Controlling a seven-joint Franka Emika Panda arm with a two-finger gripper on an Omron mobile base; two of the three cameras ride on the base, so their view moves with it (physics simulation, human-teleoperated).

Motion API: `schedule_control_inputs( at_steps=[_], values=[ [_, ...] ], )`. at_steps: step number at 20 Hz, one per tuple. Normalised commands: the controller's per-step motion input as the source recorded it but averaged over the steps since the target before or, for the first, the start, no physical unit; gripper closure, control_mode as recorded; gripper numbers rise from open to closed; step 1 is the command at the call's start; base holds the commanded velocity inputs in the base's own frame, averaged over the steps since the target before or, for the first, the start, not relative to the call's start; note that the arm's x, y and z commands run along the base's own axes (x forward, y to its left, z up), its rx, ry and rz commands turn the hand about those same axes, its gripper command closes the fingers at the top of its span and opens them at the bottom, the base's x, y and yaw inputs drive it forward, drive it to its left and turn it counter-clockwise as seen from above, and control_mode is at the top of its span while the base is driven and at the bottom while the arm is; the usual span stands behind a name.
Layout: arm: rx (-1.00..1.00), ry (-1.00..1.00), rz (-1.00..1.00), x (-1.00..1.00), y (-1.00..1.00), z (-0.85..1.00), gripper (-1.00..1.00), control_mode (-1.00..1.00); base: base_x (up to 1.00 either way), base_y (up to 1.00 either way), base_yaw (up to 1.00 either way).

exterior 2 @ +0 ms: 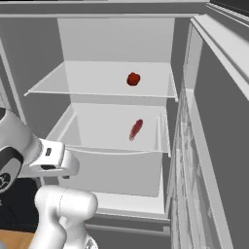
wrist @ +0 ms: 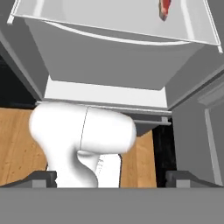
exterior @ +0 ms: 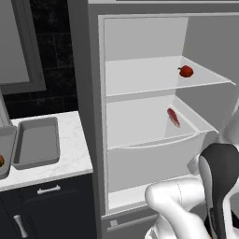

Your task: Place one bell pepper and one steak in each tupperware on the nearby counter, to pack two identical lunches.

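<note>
Red against the white fridge interior, the steak (wrist: 165, 8) lies ahead of my jaws on the middle shelf (exterior 2: 97, 141), its long axis running roughly front to back, slightly slanted. The bell pepper (exterior: 186, 71) sits one shelf higher. My gripper (wrist: 111, 179) is raised, pointed down towards my own arm and the floor, with its fingertips (wrist: 41, 177) wide apart and nothing between them. I judge the coming reach must go forward. The left base view adds the counter (exterior: 70, 158) and the grey tupperware (exterior: 37, 142) off to the left; the right base view shows the open fridge door (exterior 2: 214, 146).
</note>
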Motion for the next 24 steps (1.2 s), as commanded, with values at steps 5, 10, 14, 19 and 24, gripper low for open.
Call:
schedule_control_inputs(
  at_steps=[5, 10, 14, 19, 24],
  values=[
    [-0.01, 0.0, 0.0, 0.53, -0.34, -0.44, -1.0, -1.0, 0.0, 0.0, 0.0],
    [0.0, -0.07, 0.0, 0.79, -0.37, -0.48, -1.0, -1.0, 0.0, 0.0, 0.0],
    [-0.03, -0.24, 0.0, 0.49, -0.23, -0.73, -1.0, -1.0, 0.0, 0.0, 0.0],
    [0.0, -0.25, 0.0, 0.51, -0.3, -0.57, -1.0, -1.0, 0.0, 0.0, 0.0],
    [0.0, -0.25, 0.0, 0.64, -0.29, -0.4, -1.0, -1.0, 0.0, 0.0, 0.0]
  ],
)
